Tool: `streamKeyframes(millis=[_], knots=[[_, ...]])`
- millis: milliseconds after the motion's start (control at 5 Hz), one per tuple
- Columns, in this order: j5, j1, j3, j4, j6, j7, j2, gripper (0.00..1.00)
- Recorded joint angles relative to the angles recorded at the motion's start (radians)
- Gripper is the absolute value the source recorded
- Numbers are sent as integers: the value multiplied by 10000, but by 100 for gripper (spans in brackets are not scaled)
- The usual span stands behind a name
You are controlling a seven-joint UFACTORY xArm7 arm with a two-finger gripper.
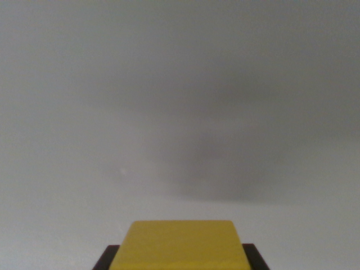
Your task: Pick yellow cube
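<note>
Object: small yellow cube with smooth matte faces and softly rounded corners [181,243]; sits at the bottom centre of the wrist view, cut off by the lower edge.
Pincer: black two-fingered gripper [180,257]; seen only as dark finger tips [107,259] poking out at either side of the cube's lower corners, one toward the wrist view's left, one toward the wrist view's right.
Opening: set about as wide as the cube; closed against its two sides, so far as this tight view allows.
Contact: dark pads flush with the yellow flanks, no gap visible between them.
Surface: plain pale grey tabletop [169,84]; fills the rest of the view, out of focus.
Shadow: broad soft dark patch on the grey above the cube, right of centre; edges blurred.
Height: the cube hangs clear of the surface.
</note>
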Motion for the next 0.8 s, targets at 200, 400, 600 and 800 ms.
streamKeyframes(millis=[200,400,600,800], knots=[[-19,2,0,264,404,18,-140,100],[-19,2,0,264,404,18,-140,100],[-40,5,0,552,844,38,-293,100],[-40,5,0,552,844,38,-293,100]])
